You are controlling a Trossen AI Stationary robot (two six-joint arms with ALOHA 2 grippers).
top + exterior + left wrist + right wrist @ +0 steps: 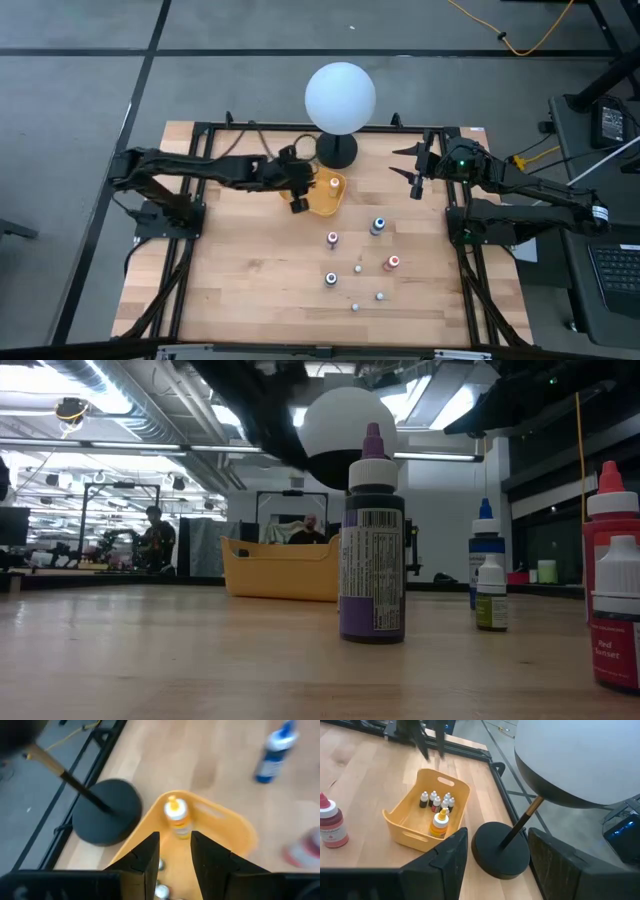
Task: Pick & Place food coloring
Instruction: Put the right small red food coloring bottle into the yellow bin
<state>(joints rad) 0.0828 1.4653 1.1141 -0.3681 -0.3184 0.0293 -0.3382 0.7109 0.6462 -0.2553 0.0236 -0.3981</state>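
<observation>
- Tray (405,822) beside the globe's base (500,850) holds an orange-topped bottle (439,824) and several tiny bottles (436,800).
- Left gripper (175,851) hangs over the tray, fingers slightly apart, empty.
- Right gripper (413,172), spread and empty, waits on the globe's other side.

Both arms are black, jointed and slender, on dark bases. The right arm (520,185) shows a small green light and a white band near its base.

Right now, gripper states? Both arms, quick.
Left gripper: open, fingers empty, over the yellow-orange plastic tray.
Right gripper: open, empty, beside the black round lamp base.
</observation>
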